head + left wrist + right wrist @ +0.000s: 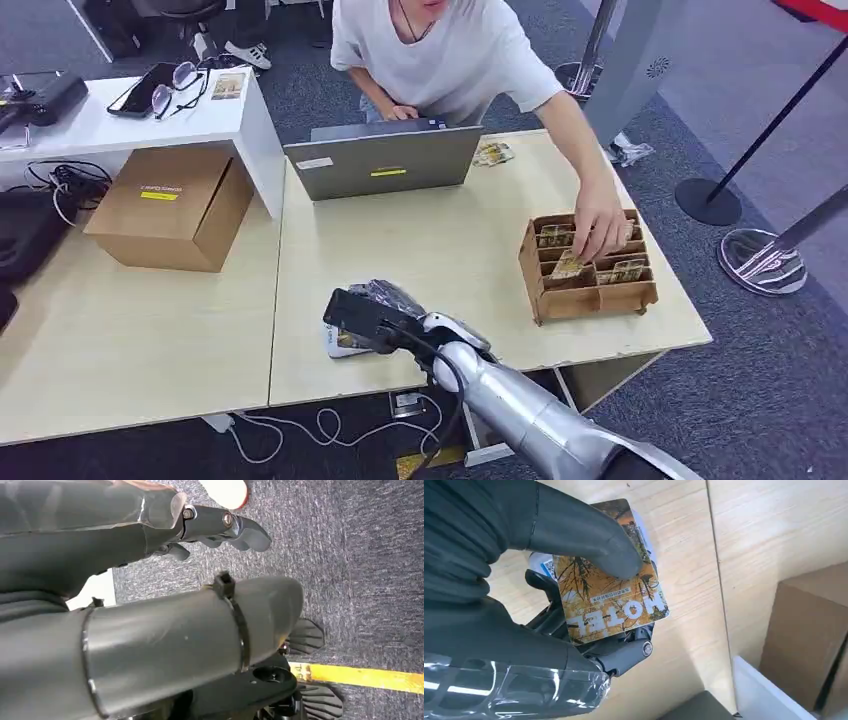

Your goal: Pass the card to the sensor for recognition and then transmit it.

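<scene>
My right hand [372, 312] hovers low over the front of the light wooden table [440, 250]. It pinches an orange hotel card [614, 600] between thumb and fingers [624, 655]. The card lies flat, its printed face towards the wrist camera, just above a small white sensor [340, 347] on the table. A corner of that sensor [540, 564], with a blue label, peeks out from under the card. My left hand [150, 630] hangs over grey carpet, fingers apart and holding nothing.
A person leans over the table's far side, one hand [600, 232] reaching into a wooden card rack [590, 285] at the right. A grey laptop [385, 160] stands at the back, a cardboard box [170, 205] at the left under a white shelf [150, 115].
</scene>
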### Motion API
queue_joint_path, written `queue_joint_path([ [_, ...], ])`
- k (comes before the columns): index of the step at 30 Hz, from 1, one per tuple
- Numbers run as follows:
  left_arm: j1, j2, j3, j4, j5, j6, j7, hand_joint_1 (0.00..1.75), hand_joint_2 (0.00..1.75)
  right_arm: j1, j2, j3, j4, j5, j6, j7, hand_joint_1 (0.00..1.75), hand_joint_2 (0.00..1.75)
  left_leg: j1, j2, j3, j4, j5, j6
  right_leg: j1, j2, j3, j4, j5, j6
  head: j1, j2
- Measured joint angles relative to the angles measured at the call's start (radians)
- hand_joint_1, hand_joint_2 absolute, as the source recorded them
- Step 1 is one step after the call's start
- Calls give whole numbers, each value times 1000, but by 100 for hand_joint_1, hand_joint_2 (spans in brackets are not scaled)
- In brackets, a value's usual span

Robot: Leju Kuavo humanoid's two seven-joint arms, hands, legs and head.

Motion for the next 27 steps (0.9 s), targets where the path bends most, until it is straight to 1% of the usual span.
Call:
queue_joint_path([
  [3,0,0,0,0,0,-2,0,0,0,-4,8,0,24,0,-4,1,175,175,0,0,0,0,0,0,0,0,0,0,0,0,0,0],
  [7,-1,0,0,0,0,-2,1,0,0,-12,15,0,63,4,-41,11,175,175,0,0,0,0,0,0,0,0,0,0,0,0,0,0],
  [13,-4,-1,-3,0,0,1,9,0,0,-30,24,-2,127,20,-67,20,175,175,0,0,0,0,0,0,0,0,0,0,0,0,0,0],
  [19,-9,-5,-16,0,0,1,10,0,0,-47,25,-11,180,42,-105,73,175,175,0,0,0,0,0,0,0,0,0,0,0,0,0,0],
  [24,-11,-8,-34,0,0,0,11,0,0,-56,25,-34,232,64,-136,114,175,175,0,0,0,0,0,0,0,0,0,0,0,0,0,0],
  [27,-11,-9,-52,0,0,0,0,0,0,-55,24,-47,256,74,-146,134,175,175,0,0,0,0,0,0,0,0,0,0,0,0,0,0],
])
